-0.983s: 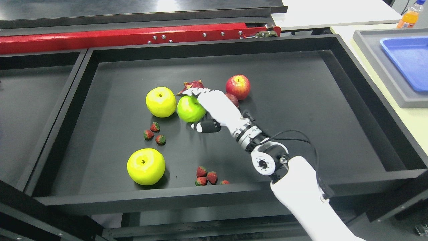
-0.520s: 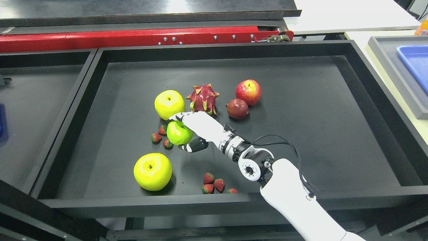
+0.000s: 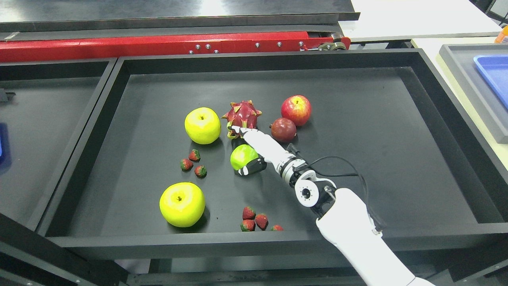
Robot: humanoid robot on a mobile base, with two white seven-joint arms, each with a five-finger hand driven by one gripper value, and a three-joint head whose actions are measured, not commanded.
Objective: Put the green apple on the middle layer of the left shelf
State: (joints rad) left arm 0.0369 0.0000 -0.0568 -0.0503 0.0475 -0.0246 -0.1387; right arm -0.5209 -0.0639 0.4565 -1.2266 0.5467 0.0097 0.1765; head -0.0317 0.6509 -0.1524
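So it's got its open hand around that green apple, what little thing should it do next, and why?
Probably close on the green apple and lift it straight up a little before carrying it left. The right hand is open around it, and it sits low in the black tray, with the dragon fruit just behind the fingertips and strawberries to the left. Rising first should clear them and the tray wall.

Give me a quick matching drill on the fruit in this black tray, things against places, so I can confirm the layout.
Things:
1. green apple
2. dragon fruit
3. red apple
4. trio of strawberries

Places:
A. farthest right of the fruit
B. within the open right hand
C. between the two yellow apples
D. just beyond the hand's fingertips

Pairs: 1-B, 2-D, 3-A, 4-C
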